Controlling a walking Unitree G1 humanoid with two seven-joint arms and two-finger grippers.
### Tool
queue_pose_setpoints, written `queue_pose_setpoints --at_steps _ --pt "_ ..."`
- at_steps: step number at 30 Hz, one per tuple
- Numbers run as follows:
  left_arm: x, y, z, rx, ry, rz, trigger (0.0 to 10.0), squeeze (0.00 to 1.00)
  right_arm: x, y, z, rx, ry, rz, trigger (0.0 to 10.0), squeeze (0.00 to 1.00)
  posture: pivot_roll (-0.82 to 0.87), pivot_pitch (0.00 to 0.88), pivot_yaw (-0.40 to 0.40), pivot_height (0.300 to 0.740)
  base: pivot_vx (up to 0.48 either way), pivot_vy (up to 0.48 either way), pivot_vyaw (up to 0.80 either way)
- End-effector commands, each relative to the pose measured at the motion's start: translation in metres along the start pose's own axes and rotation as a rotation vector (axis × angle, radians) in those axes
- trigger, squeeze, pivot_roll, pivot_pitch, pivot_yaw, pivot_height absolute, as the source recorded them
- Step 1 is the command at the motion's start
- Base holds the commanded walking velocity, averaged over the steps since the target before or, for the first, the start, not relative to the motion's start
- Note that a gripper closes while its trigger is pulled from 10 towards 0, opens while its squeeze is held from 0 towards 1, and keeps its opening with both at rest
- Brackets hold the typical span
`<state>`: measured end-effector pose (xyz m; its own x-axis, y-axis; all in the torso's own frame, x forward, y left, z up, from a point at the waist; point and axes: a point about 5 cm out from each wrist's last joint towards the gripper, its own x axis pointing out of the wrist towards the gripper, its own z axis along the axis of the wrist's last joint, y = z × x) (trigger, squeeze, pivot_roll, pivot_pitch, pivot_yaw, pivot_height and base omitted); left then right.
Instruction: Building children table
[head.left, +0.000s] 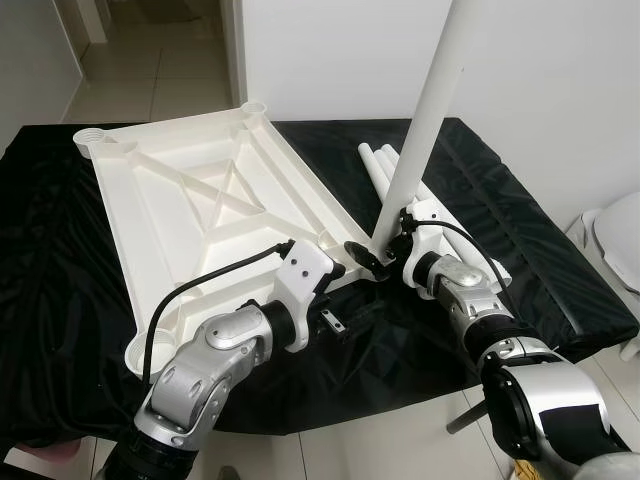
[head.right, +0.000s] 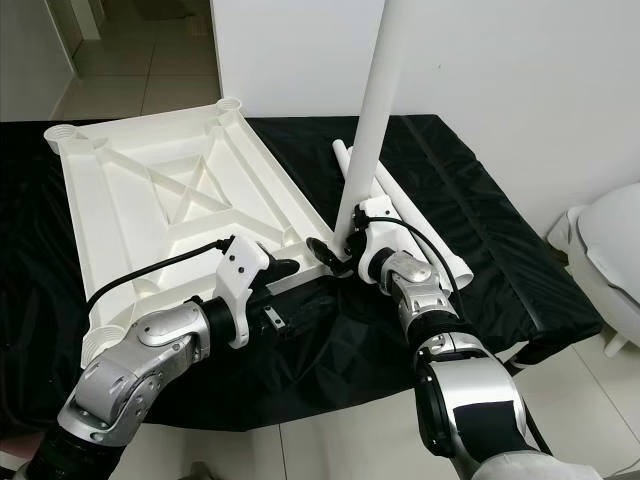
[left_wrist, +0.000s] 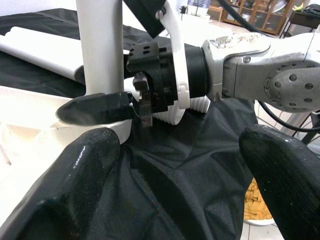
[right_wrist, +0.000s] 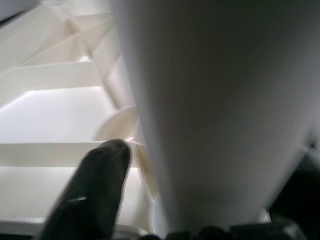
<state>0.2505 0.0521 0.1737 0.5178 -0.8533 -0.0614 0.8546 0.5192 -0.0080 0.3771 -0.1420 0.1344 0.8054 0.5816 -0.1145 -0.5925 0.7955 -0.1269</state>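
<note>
- Right gripper clamped round the bottom of a white table leg, held upright with a slight lean.
- Foot of that leg right at the near corner socket of the upturned white tabletop.
- Left gripper just beside it, fingers spread wide, gripping nothing, hovering over the black cloth.
- More white legs lying on the cloth just behind the right gripper.
- Tiled floor below the cloth's near edge.
</note>
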Motion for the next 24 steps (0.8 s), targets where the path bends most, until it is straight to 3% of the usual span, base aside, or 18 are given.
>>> queue_pose_setpoints --at_steps 1,8,17,24 --pt "-0.002 0.000 0.001 0.007 0.008 0.006 10.0 0.00 -0.003 0.002 -0.011 0.016 0.056 0.029 0.0 0.00 0.03 0.000 -0.040 0.740 0.000 0.000 0.00" --pt "-0.002 0.000 0.000 0.005 0.009 0.008 10.0 0.00 -0.008 -0.001 -0.017 0.024 0.062 0.028 0.0 0.00 0.02 0.000 -0.035 0.740 0.000 0.000 0.00" --pt "-0.002 0.001 0.000 0.007 0.010 0.004 10.0 0.00 -0.010 -0.002 -0.019 0.106 0.018 -0.015 0.0 0.00 0.01 0.004 -0.032 0.740 0.000 0.000 0.00" --pt "-0.001 0.004 0.000 0.007 0.008 0.015 10.0 0.00 -0.009 0.000 -0.024 0.143 -0.019 -0.193 0.0 0.00 0.01 0.007 -0.041 0.740 0.000 0.000 0.00"
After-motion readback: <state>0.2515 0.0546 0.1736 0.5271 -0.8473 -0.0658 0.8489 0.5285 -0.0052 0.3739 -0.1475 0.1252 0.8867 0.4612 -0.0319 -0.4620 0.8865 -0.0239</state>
